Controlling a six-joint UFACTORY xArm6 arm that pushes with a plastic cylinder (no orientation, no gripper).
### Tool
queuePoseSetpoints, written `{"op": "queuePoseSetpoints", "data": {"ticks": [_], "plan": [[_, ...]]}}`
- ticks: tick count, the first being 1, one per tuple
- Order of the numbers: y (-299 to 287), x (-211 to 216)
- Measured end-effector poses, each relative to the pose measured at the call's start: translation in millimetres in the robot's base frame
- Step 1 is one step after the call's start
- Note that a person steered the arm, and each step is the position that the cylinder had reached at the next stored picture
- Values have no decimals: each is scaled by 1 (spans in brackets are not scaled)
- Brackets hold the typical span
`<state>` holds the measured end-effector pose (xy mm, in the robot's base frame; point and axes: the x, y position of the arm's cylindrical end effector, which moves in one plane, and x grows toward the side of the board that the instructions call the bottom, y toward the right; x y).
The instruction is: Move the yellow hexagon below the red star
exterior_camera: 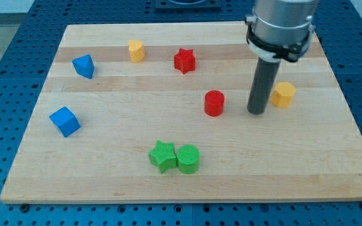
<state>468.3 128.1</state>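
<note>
- my tip [257,112] on board, just left of yellow hexagon [284,94], no pincer on this rod
- yellow hexagon at view's right, well right and below red star [184,60]
- red cylinder [214,103] left of tip

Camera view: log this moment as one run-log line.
my tip: just left of yellow hexagon | red star: upper middle | hexagon right of star and below it

a lab: wooden board [187,182] on blue perforated bench [5,113], robot arm [280,28]
</note>
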Motion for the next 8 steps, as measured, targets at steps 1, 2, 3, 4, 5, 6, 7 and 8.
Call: {"op": "queuePoseSetpoints", "data": {"ticks": [1,2,3,4,5,6,7,8], "plan": [[36,14],[87,10],[88,-24],[21,-47],[-47,-48],[-71,-48],[-54,-50],[-55,-77]]}}
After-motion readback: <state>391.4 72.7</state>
